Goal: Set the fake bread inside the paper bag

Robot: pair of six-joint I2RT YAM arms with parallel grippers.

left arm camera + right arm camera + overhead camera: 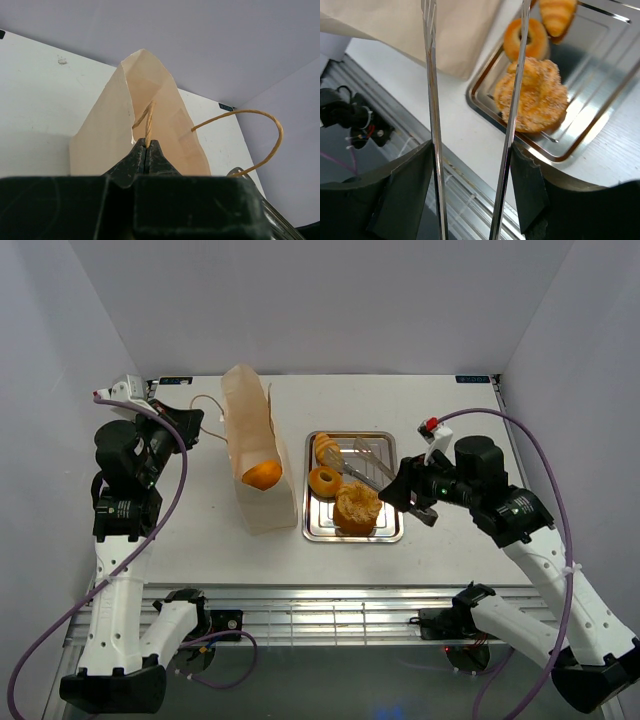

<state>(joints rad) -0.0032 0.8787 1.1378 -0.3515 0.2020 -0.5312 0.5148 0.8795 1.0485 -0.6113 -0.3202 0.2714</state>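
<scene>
White surface (pixel 180 530), everything sits mid-field. The paper bag (pixel 250 420) is the biggest item, just left of the tray (pixel 390 525). Its mouth gapes enough for the top camera to see in. Can't tell if it's fully upright or leaning.

Progress, my read: one of four done. One glossy orange piece shows inside the bag. It's likely the baguette (pixel 262 475), since that's the only one not on the tray; only a rounded end is visible. Three are left, all on the tray:
- round bun (pixel 357 507) at the near end
- doughnut (pixel 325 481) just beyond it, by the left wall
- ridged roll (pixel 327 448) in the far left corner

Bun and doughnut look to be touching.

The metal tongs (pixel 431 100) are in the right gripper (pixel 472 155), one arm against each finger. The arms are spread with nothing between them. In the right wrist view they run out over the bun. So the gripper is grasping the tongs, loosely enough that they stand apart.

Right arm: reaches in from the right, wrist angled left and down at the tray's right edge. My guess is the bun is the next pick.

Left arm: elbow folded, wrist left of the bag. The left gripper (pixel 146 145) is clenched on a string handle (pixel 149 120), holding that side of the mouth. The second handle loop (pixel 270 135) hangs free.
</scene>
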